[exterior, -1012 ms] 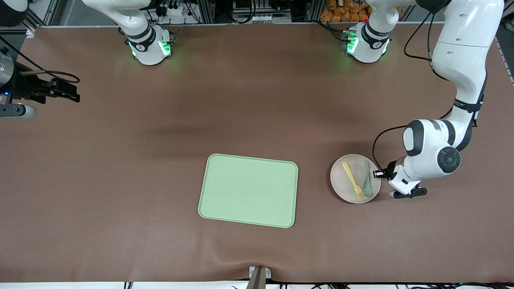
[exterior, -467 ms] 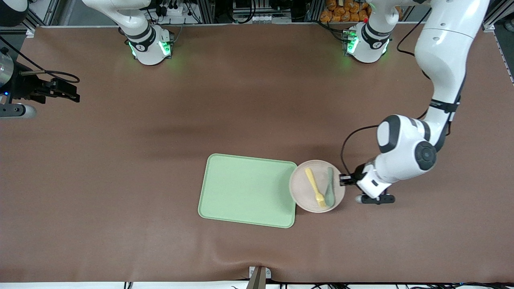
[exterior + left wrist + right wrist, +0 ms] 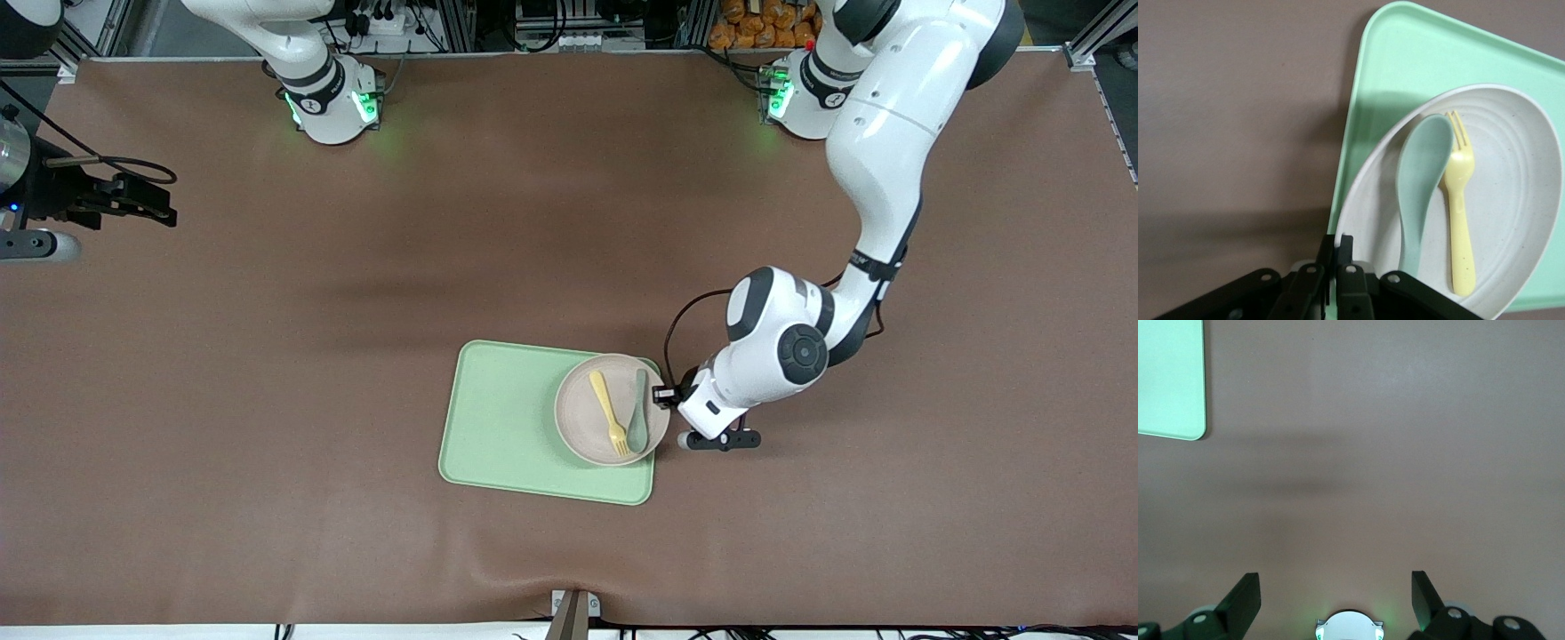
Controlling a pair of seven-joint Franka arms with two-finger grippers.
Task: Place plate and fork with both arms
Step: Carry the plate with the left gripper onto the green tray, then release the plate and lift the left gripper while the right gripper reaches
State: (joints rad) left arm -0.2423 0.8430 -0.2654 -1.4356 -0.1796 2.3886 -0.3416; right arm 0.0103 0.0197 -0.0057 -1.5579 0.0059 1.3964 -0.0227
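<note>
The pale beige plate (image 3: 576,425) is over the light-green tray (image 3: 507,418), at the tray's end toward the left arm. The pale-yellow fork (image 3: 607,412) lies on the plate beside a grey-green spoon (image 3: 637,413). My left gripper (image 3: 665,396) is shut on the plate's rim. The left wrist view shows the left gripper (image 3: 1336,241) pinching the rim of the plate (image 3: 1518,200), with the fork (image 3: 1460,207), the spoon (image 3: 1421,180) and the tray (image 3: 1418,53) underneath. My right gripper (image 3: 167,203) is open and empty, waiting over the table's edge at the right arm's end; it also shows in the right wrist view (image 3: 1336,587).
The brown table mat (image 3: 356,267) surrounds the tray. The two green-lit arm bases (image 3: 333,107) (image 3: 805,98) stand along the table's edge farthest from the front camera. A corner of the tray (image 3: 1171,380) shows in the right wrist view.
My left gripper has carried the plate, with fork and spoon on it, from the bare mat toward the right arm's end until it is over the tray. The right arm has not moved.
</note>
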